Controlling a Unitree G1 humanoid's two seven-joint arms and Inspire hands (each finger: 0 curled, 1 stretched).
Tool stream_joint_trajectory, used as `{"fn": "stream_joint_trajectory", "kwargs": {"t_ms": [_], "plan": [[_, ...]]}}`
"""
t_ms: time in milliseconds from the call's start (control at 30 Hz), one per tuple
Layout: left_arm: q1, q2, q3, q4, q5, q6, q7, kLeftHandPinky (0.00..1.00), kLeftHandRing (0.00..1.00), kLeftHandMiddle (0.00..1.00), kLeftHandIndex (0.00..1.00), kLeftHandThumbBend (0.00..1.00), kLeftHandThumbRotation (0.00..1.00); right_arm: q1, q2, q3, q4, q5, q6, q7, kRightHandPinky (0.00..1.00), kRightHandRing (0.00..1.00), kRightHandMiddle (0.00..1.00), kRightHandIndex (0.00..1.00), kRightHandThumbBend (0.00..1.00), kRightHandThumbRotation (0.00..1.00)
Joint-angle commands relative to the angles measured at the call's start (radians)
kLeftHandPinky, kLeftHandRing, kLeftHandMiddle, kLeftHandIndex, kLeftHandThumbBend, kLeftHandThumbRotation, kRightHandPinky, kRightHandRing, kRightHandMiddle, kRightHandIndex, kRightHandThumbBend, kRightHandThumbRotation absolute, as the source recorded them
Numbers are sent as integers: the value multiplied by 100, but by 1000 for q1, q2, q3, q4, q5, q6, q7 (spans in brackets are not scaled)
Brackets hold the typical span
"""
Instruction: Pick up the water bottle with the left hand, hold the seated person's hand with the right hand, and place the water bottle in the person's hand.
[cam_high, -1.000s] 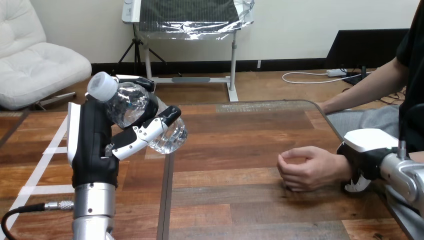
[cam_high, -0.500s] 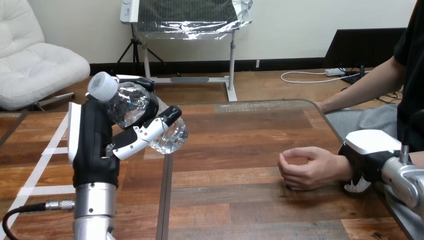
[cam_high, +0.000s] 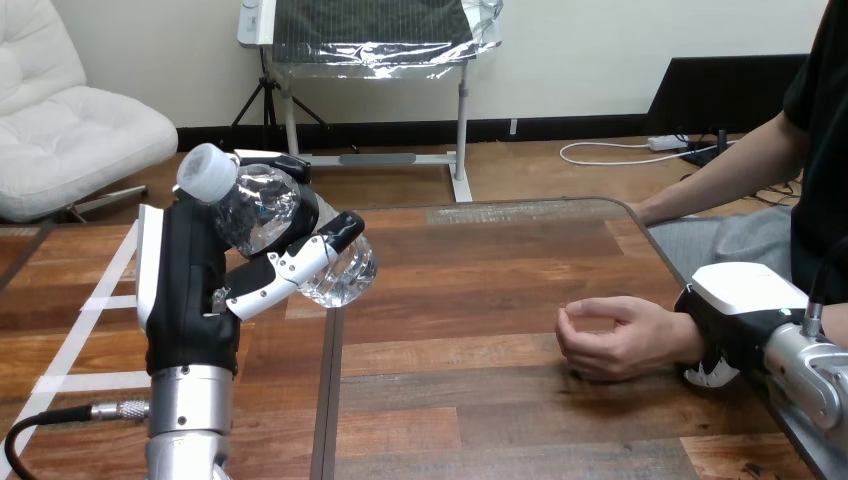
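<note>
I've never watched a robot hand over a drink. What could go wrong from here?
The water bottle sits tilted in the left hand, so it might slip on the way across. The person's hand is loosely curled on the table, leaving little room to receive the bottle unless it opens.

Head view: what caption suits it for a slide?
Left hand holds up a water bottle; right hand clasps the seated person's wrist.

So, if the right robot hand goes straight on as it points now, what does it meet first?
The person's wrist, directly before the right robot hand; they already touch.
</note>
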Motion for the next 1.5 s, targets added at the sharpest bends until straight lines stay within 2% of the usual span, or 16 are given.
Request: {"fn": "stream_joint_trajectory", "kwargs": {"t_ms": [0, 100, 233, 600, 733, 1000, 1100, 1200, 1400, 1467], "plan": [[-65, 14, 12, -58, -13, -13, 0, 43, 43, 46, 50, 64, 0, 0, 49, -18, 5, 27, 13, 16, 24, 34, 43, 47, 70, 0], [-67, 14, 13, -52, -26, -15, -5, 43, 43, 46, 50, 64, 0, -6, 39, -12, -5, 20, 4, 3, 27, 36, 46, 49, 71, 0], [-70, 15, 11, -53, -25, -13, -6, 43, 43, 46, 50, 64, 0, -13, 30, -25, -13, 31, -9, -4, 28, 37, 46, 49, 70, 0], [-77, 20, 6, -42, -21, -21, -6, 43, 43, 46, 50, 63, 0, -24, 18, -65, -25, 71, -35, -16, 22, 31, 41, 43, 71, 0], [-79, 17, 2, -45, -20, -15, -7, 43, 43, 46, 51, 63, 0, -22, 11, -89, -39, 95, -60, -22, 20, 29, 38, 41, 71, 0], [-83, 15, -4, -43, -25, -12, -11, 43, 42, 46, 51, 63, 0, -24, -3, -104, -67, 96, -73, -43, 16, 25, 33, 37, 72, 0], [-87, 19, -6, -38, -12, -20, -10, 42, 42, 46, 51, 62, 0, -24, -8, -107, -90, 93, -61, -41, 16, 24, 33, 37, 72, 0], [-90, 20, -8, -36, -12, -21, -12, 42, 42, 46, 51, 62, 0, -20, -14, -121, -106, 104, -82, -49, 15, 23, 32, 36, 73, 0], [-96, 18, -11, -33, -10, -21, -14, 41, 42, 46, 51, 62, 0, -20, -23, -140, -141, 108, -85, -33, 14, 22, 31, 35, 73, 0], [-99, 14, -12, -31, -17, -20, -17, 41, 42, 46, 51, 62, 0, -19, -28, -146, -149, 110, -107, -42, 14, 22, 30, 34, 74, 0]]}}
